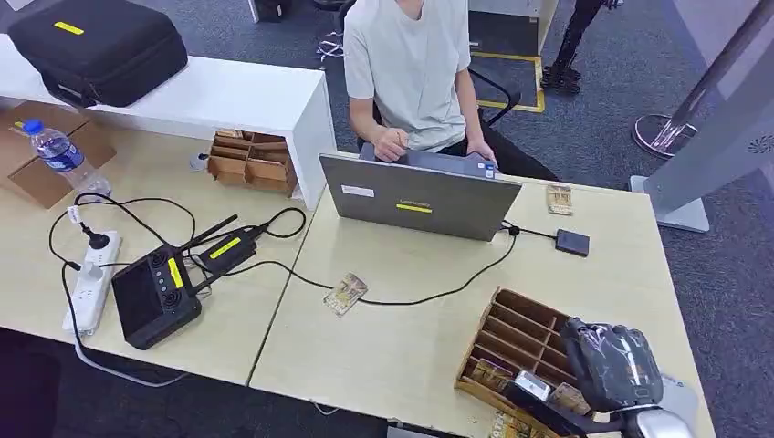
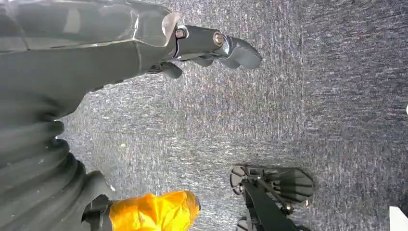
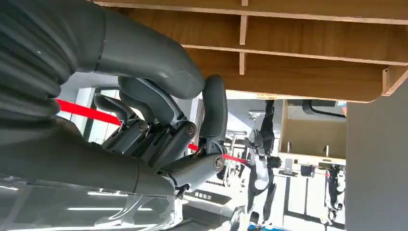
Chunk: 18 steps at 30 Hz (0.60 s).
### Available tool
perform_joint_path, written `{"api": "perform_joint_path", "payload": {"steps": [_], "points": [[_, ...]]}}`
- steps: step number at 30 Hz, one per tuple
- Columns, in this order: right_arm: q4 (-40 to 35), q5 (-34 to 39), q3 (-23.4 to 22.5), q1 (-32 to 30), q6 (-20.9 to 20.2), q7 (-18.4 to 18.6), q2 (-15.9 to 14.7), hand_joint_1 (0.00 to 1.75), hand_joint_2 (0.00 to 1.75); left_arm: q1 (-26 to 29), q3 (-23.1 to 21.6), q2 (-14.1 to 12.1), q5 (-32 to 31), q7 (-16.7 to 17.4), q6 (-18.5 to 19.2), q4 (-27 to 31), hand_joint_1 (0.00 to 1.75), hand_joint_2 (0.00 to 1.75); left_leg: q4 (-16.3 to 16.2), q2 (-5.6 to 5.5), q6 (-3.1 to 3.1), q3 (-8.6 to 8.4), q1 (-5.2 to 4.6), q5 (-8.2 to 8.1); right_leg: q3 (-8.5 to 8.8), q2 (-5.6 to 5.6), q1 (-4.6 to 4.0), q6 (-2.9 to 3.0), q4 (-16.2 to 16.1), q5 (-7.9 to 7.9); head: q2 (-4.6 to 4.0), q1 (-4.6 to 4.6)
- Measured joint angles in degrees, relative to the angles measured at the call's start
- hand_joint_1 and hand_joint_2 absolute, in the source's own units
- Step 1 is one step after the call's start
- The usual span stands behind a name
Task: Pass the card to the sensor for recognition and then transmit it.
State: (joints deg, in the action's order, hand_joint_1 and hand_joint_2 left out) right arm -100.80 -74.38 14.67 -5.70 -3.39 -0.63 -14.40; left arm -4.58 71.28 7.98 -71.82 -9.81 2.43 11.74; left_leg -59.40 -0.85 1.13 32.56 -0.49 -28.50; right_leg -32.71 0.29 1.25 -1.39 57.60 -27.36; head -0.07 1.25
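Note:
My right hand (image 1: 610, 365) hovers over the near end of a wooden card rack (image 1: 511, 328) at the table's front right corner. Cards (image 1: 571, 398) stand in the rack's near slots, just beside the hand. Up close, the right hand (image 3: 163, 130) has its fingers curled in under the rack's wooden slats (image 3: 298, 43), and I see no card in it. A small black sensor (image 1: 572, 242) lies on the table behind the rack, wired to the laptop (image 1: 415, 196). My left hand (image 2: 202, 48) hangs over the carpet, holding nothing.
A loose card (image 1: 345, 294) lies mid-table on a black cable, and another card (image 1: 559, 199) lies behind the sensor. A person (image 1: 411, 64) sits behind the laptop. A controller (image 1: 155, 297), a power strip (image 1: 91, 278) and a water bottle (image 1: 62, 155) occupy the left table.

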Motion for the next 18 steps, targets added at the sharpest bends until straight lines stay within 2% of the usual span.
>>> {"api": "perform_joint_path", "payload": {"steps": [7,8,18], "points": [[0.00,0.00,0.00,-0.01,0.02,-0.07,0.00,1.75,1.75,0.00,0.00,0.00,0.00,0.15,0.00,0.00,0.00,1.75,0.00,0.00,0.00,0.00,0.00,0.00,0.00,0.00,0.00,0.00,0.00,0.00,0.00,0.00],[0.00,0.00,0.00,-0.01,0.04,-0.07,0.00,0.00,1.75,0.00,0.00,0.00,0.00,0.15,0.00,0.00,0.00,1.75,0.00,0.00,0.00,0.00,0.00,0.00,0.00,0.00,0.00,0.00,0.00,0.00,0.00,0.00],[-0.02,-1.29,0.00,-0.04,1.36,0.22,0.61,0.00,1.75,0.00,0.00,0.07,-0.02,0.22,0.00,0.00,0.00,1.75,0.00,0.00,0.00,0.00,0.00,0.00,0.00,0.00,0.00,0.00,0.00,0.00,0.00,0.00]]}}
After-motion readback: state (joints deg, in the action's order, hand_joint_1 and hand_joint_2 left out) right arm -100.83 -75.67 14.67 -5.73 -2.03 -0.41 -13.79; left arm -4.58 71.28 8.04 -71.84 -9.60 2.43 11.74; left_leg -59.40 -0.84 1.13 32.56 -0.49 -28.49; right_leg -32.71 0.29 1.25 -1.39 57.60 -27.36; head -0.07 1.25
